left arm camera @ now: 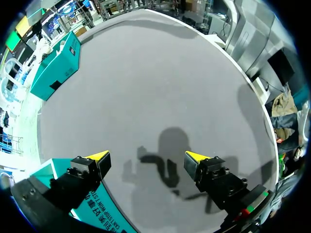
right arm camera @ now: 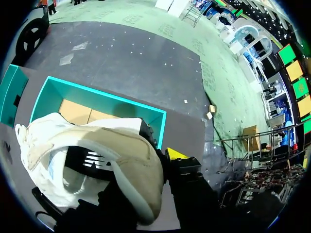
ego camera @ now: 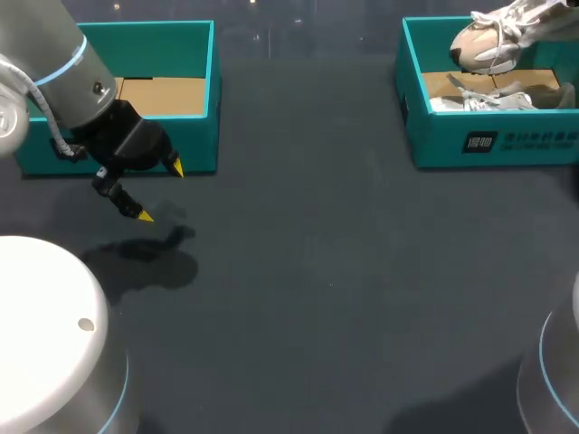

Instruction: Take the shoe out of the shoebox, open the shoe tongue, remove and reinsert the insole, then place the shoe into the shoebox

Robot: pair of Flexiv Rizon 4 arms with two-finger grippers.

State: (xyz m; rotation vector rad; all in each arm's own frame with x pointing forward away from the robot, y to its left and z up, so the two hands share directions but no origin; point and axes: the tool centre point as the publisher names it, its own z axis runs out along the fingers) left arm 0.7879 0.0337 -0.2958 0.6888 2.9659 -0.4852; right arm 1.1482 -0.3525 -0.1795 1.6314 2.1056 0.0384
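I am taking the shoe [ego camera: 484, 41] out of the shoebox [ego camera: 488, 145] at upper right, my right gripper [right arm camera: 165, 162] pinching it just above the box, my left gripper [ego camera: 160, 192] hanging spread at left; next, I judge, I am needing to set it on the table [ego camera: 317, 271].

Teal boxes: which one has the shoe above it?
The right box: the shoe hangs over it, while the left box shows only brown cardboard.
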